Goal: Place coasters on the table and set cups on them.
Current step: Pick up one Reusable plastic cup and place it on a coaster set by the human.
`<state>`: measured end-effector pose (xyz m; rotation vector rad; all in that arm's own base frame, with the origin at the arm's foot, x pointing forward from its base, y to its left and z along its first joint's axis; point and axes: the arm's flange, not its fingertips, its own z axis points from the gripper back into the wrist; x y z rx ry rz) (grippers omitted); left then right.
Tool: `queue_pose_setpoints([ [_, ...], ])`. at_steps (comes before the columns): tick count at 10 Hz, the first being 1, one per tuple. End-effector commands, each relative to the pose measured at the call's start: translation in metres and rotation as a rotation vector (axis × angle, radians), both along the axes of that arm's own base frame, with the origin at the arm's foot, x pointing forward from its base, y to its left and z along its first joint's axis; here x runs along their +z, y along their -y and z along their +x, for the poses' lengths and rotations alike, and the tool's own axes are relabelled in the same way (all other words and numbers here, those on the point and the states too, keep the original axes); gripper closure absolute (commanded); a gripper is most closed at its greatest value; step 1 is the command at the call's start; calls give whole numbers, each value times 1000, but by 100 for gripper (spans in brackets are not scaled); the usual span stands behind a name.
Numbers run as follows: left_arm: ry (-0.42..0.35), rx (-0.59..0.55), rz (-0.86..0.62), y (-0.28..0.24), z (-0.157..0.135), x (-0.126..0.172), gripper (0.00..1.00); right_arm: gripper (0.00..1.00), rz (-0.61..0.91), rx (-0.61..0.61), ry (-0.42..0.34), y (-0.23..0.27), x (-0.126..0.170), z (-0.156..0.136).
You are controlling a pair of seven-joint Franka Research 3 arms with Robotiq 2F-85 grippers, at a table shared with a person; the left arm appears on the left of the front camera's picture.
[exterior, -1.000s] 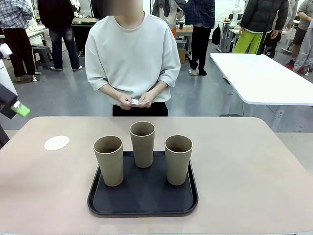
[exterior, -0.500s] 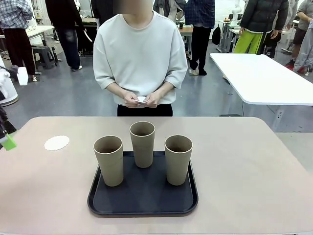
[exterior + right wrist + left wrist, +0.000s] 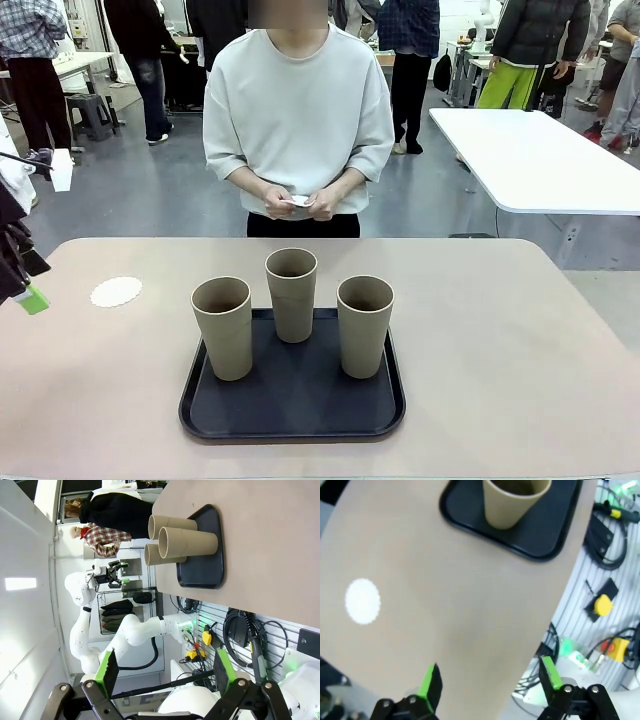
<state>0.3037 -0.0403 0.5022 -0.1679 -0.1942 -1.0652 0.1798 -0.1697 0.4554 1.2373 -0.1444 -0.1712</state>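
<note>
my left gripper point(image 3: 490, 680) hangs wide open and empty above the table point(image 3: 470, 610). my right gripper point(image 3: 165, 669) is spread too, holding nothing, well back from the table. one coaster point(image 3: 363, 601) lies flat at about ten o'clock from my left gripper. the nearest cup point(image 3: 512, 502) stands upright on the black tray point(image 3: 557, 530) at twelve o'clock, so my left arm is closer. the person's hands point(image 3: 295, 201) hold something white, possibly more coasters.

A tray point(image 3: 292, 425) sat mid-table point(image 3: 500, 340), bearing a left cup point(image 3: 222, 328), a right cup point(image 3: 365, 326) and a rear cup point(image 3: 291, 295) between them. A coaster point(image 3: 116, 292) lay well left of the tray. A person point(image 3: 298, 120) stood behind the far edge.
</note>
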Motion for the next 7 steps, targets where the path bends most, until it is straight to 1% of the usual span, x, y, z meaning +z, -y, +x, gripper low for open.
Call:
queue_pose_setpoints([
  [1,-21,4,13,-1,-3,1,0,0,6,-2,5,1,0,-1],
  [3,-11,-1,0,0,-1,-1,0,0,6,-2,5,1,0,-1],
  [4,-12,-94,-208,-2,28,-21,0,0,6,-2,5,1,0,-1],
  [5,17,-152,-323,-2,44,-39,0,0,6,-2,5,1,0,-1],
  [7,30,-271,-520,-7,56,-63,0,0,6,-2,5,1,0,-1],
])
